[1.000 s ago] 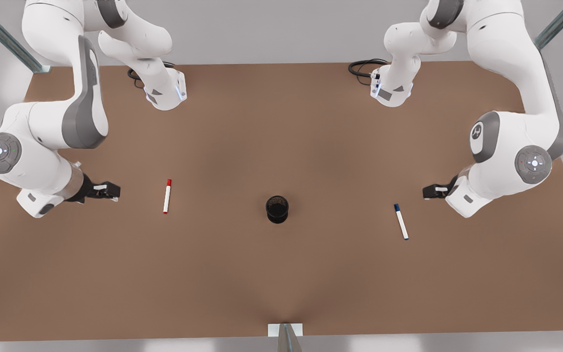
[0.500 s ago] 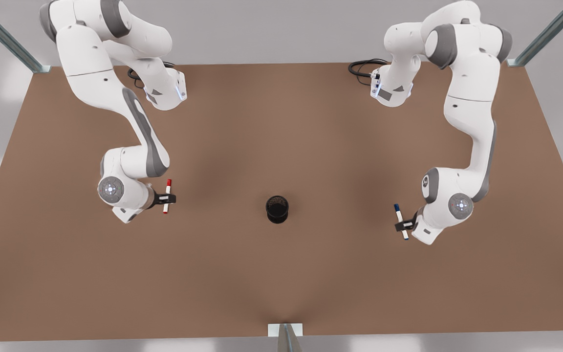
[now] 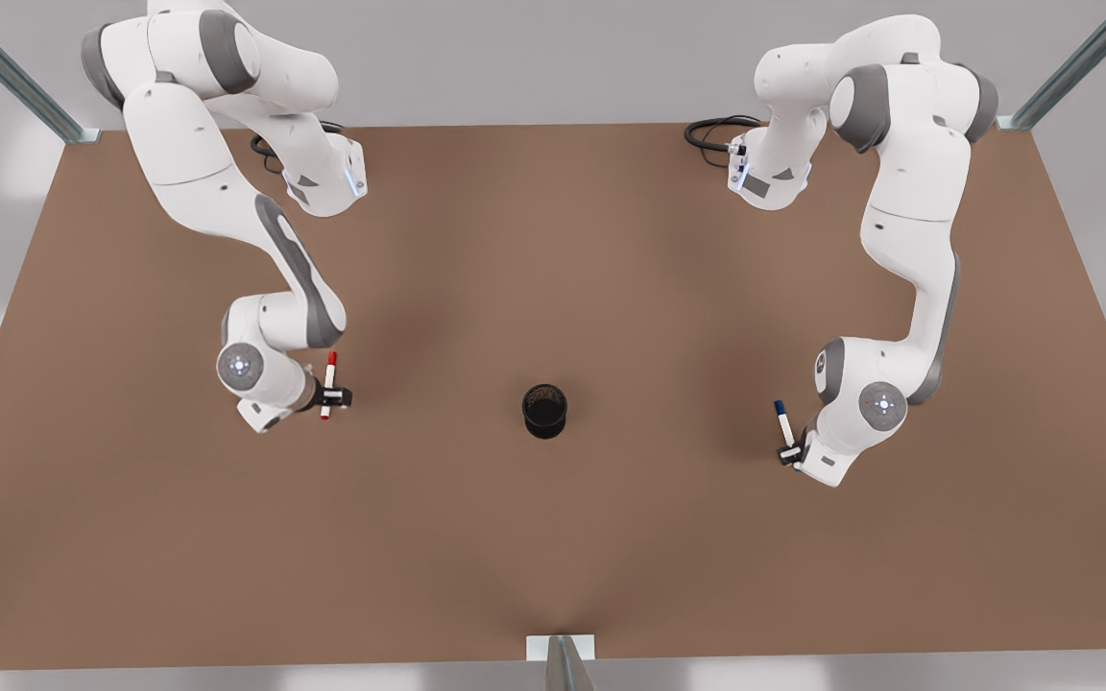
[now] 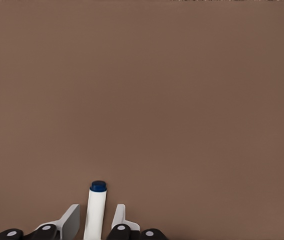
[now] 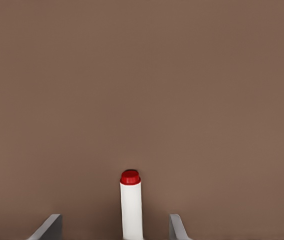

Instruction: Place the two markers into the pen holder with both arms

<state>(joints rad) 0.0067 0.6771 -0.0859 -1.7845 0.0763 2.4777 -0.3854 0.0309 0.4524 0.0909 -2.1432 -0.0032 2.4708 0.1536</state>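
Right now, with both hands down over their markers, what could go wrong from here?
1. The left hand straddles the white blue-capped marker near one end, not mid-barrel, so the marker may tilt when lifted.
2. The white red-capped marker lies off-centre between the right hand's open fingers; one finger could touch first and shove it.
3. The small black mesh pen holder has a narrow mouth, so both arms arriving together might collide.

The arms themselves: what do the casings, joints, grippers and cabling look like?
Both arms are glossy white, rounded segments with grey joint covers and grey round caps with a lit centre. The left gripper and right gripper are black; the fingers look pale grey up close. Black cables coil at each base.
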